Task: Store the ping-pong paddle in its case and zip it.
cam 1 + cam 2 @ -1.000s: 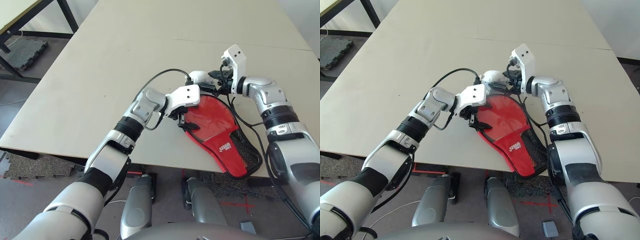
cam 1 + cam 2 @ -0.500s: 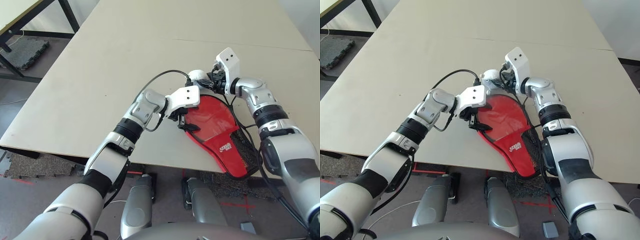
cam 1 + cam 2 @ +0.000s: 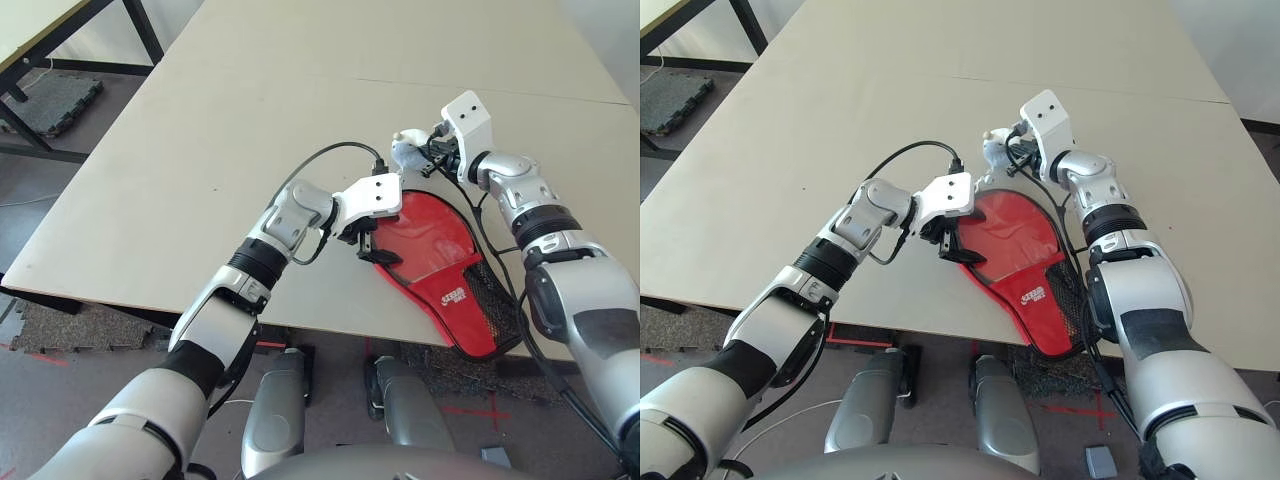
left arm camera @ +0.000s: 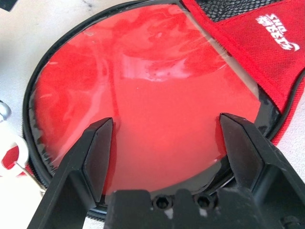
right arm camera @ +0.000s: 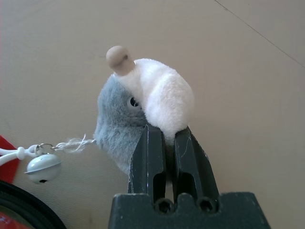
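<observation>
The red case lies flat near the table's front edge, its logo and black mesh end toward me. Inside its black zipper rim the ping-pong paddle's red face shows under a clear film; the handle is hidden. My left gripper hovers open just over the round end, fingers spread above the red face. At the far side of the round end, my right gripper is shut on a small grey and white plush charm, which a cord with a little bell ties toward the case.
The pale table stretches wide beyond and to the left of the case. A black cable loops from my left wrist. The case's mesh end lies close to the table's front edge.
My right gripper has turned and shifted slightly with the plush charm, which now stands a little off the case's rim. The left gripper stays over the round end.
</observation>
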`<state>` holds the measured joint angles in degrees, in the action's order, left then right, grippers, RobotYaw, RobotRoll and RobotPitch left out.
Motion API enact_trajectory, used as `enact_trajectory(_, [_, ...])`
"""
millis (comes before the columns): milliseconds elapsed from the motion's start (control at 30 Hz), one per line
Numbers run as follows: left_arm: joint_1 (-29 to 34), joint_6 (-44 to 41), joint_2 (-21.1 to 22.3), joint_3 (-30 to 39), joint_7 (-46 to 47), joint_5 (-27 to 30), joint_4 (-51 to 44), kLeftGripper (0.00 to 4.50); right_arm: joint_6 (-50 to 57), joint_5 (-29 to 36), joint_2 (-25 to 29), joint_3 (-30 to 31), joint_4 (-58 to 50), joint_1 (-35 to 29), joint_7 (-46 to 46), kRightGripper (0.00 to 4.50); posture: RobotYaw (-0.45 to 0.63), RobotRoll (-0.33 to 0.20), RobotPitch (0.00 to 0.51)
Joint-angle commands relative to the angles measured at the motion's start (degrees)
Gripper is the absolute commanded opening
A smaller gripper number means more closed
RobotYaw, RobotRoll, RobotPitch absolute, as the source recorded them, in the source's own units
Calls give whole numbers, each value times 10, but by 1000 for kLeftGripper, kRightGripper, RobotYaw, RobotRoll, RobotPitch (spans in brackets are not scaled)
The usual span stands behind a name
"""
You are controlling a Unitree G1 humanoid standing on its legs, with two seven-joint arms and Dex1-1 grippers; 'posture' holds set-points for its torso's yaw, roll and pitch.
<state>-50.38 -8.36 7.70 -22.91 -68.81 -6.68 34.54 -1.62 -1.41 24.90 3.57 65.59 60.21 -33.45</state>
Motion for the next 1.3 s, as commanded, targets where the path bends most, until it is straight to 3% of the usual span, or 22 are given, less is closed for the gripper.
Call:
enact_trajectory(33, [22, -9, -1, -28, -6, -11, 13, 4500, 0, -11, 33, -13, 16, -7, 22, 10, 51, 0, 207])
enact_trajectory(600, [18, -5, -5, -33, -7, -13, 25, 4500, 5, -8, 128, -32, 23, -31, 24, 10, 24, 0, 211])
enact_trajectory(933, [9, 7, -9, -33, -7, -15, 41, 4500, 19, -5, 196, -40, -4, -72, -38, 10, 2, 0, 206])
enact_trajectory(1100, [3, 15, -13, -33, -6, -16, 54, 4500, 49, 12, 226, -45, -46, -106, -100, 10, -5, 0, 203])
enact_trajectory(1300, [-7, 28, -17, -30, -3, -18, 75, 4500, 151, 53, 282, -53, -198, -217, -235, 10, -22, 0, 197])
